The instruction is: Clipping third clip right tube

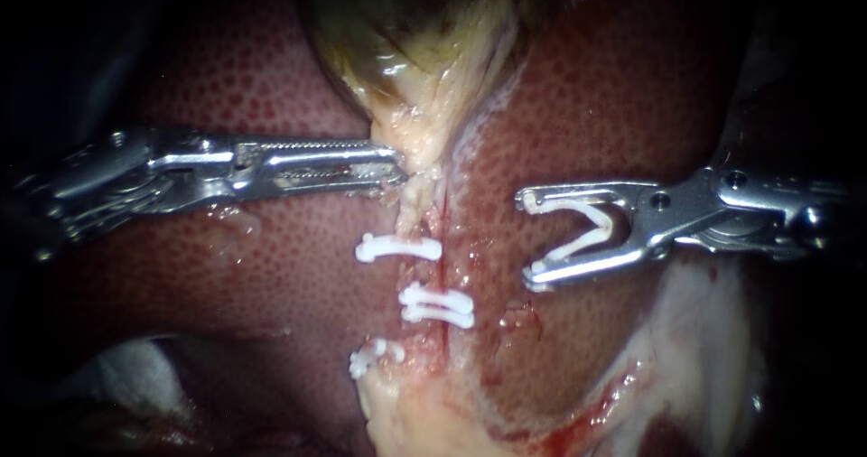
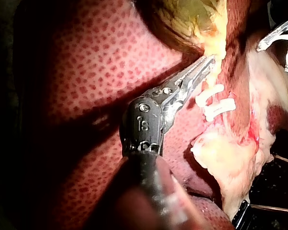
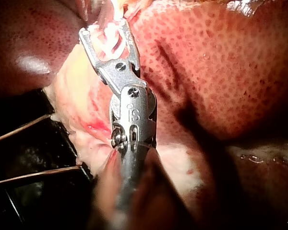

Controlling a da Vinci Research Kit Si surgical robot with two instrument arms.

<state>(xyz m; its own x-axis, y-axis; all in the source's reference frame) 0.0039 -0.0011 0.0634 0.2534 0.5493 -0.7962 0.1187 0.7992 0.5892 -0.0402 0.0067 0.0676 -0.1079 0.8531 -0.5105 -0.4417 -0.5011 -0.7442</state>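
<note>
Closest to the lens in the left wrist view is the dark shaft of my left instrument point(image 2: 210, 61), its metal wrist leading to long toothed jaws. They are pressed together on the pale stalk point(image 1: 417, 195), just under the gallbladder point(image 1: 406, 23), and pinch its left edge. From that grip the pale stalk runs down across the mottled red liver point(image 1: 226, 69). A single clip point(image 1: 397, 247) crosses it high up, a pair of clips point(image 1: 438, 305) lies below and a little to the right, and a lowest clip point(image 1: 375, 358) sits on the stalk's left edge. The right tube point(image 1: 435, 275) appears to be the strand on the stalk's right side that carries the pair, though the two tubes are hard to tell apart here. My right instrument point(image 1: 528, 240) comes in over the liver from the right with its jaws spread wide. Seated between them is the open clip point(image 1: 582, 245), one leg along each jaw (a white V with its mouth facing the stalk). It hangs beside the stalk at about the level of the single clip, clearly apart from the tube and touching no tissue. The right wrist view shows the same loaded jaws above pale, blood-streaked tissue.
</note>
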